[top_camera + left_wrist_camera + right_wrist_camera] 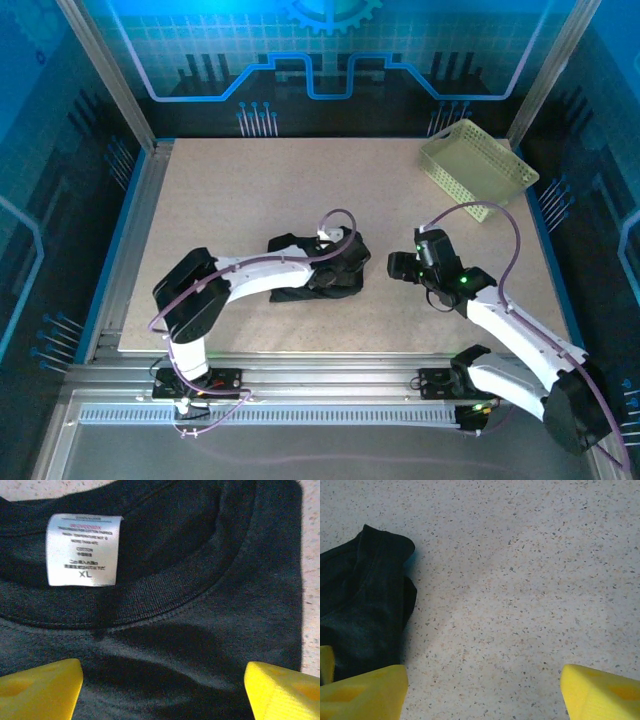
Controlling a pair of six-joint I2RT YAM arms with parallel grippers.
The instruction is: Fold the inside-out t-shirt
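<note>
- Top external view: the inside-out t-shirt (291,247) lies as a compact black bundle toward 6 o'clock of the table (240,190) centre, well apart from the pale basket (478,165) in the 2 o'clock corner.
- Left wrist view: the neck tag (84,550) faces up at 10 o'clock, inside the ribbed collar (150,597). An exposed tag fits a shirt turned inside out. Layers stack at the 3 o'clock edge, so judged already folded at least once.
- Bundle kept central, likely so that both arms can reach it.
- Left gripper (162,692): yellow fingers (40,687) spread wide and straddling the fabric below the collar, nothing pinched. Cannot tell if the tips touch the cloth. Placement suits pressing or re-gripping the collar end.
- Left arm pose, top view: reaches from its base at 7 o'clock, elbow bent, wrist pitched down over the bundle.
- Right gripper (482,692): fingers wide, empty, over bare tabletop. The shirt edge shows at 9 o'clock in its wrist view, beside the fingers, not between them.
- Right arm pose, top view: forearm angled in from 5 o'clock, wrist just at 3 o'clock of the bundle. Judged to be standing clear.
</note>
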